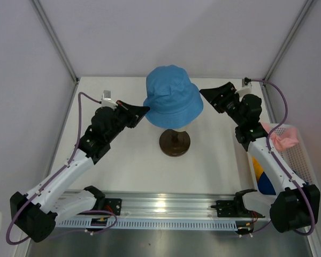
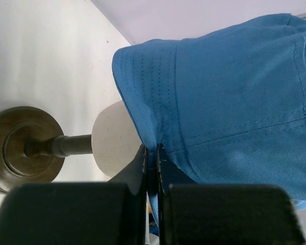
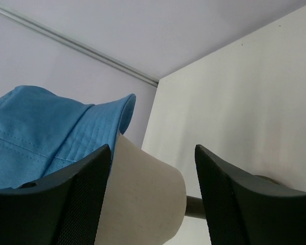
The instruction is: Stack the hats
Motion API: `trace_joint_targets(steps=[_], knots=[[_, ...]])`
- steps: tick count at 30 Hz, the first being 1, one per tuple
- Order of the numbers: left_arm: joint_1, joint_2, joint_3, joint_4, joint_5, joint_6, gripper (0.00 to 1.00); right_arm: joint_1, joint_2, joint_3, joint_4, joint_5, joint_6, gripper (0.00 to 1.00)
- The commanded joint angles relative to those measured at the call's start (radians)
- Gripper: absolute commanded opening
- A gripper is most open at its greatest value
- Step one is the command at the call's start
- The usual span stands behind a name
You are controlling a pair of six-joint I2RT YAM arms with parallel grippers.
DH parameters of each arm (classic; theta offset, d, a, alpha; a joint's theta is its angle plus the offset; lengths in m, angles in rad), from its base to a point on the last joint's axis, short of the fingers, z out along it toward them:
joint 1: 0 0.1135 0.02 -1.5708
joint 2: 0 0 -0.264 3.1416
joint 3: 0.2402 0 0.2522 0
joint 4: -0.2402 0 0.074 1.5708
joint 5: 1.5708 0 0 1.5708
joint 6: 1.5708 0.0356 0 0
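blue hat (image 1: 173,96) on head form (image 2: 115,138), desk (image 1: 128,160) centre | left fingers (image 2: 137,176) pinching its brim | right fingers (image 3: 76,204) spread, empty, beside it | pink hat (image 1: 283,140) in basket (image 1: 302,160) | progress: first hat seated, rest unstacked

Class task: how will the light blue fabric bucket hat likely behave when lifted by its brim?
Probably floppy: the light blue fabric bucket hat bends where the left pincer pinches its brim. Likely light: thin stitched cloth. Unlikely to slip: matte weave.
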Motion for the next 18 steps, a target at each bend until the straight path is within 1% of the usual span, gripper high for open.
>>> trace_joint_targets(steps=[1, 5, 9, 12, 15, 16, 18], knots=[[0.005, 0.055, 0.068, -0.110, -0.023, 0.107, 0.01, -0.009, 0.002, 0.021, 0.070, 0.003, 0.061, 0.70], [0.028, 0.119, 0.117, -0.091, 0.015, 0.138, 0.01, -0.019, -0.045, -0.019, 0.071, 0.088, 0.136, 0.71], [0.078, 0.167, 0.167, -0.073, 0.104, 0.172, 0.01, -0.023, -0.130, -0.059, 0.048, 0.166, 0.145, 0.69], [0.088, 0.188, 0.198, -0.061, 0.142, 0.205, 0.01, -0.023, -0.203, -0.089, 0.018, 0.212, 0.145, 0.69], [0.094, 0.227, 0.244, -0.044, 0.191, 0.261, 0.02, -0.023, -0.255, -0.121, 0.022, 0.232, 0.165, 0.69], [0.097, 0.262, 0.258, -0.051, 0.210, 0.273, 0.02, -0.022, -0.263, -0.129, 0.027, 0.234, 0.173, 0.69], [0.108, 0.297, 0.322, -0.071, 0.260, 0.305, 0.01, -0.012, -0.268, -0.141, 0.037, 0.228, 0.181, 0.69]])
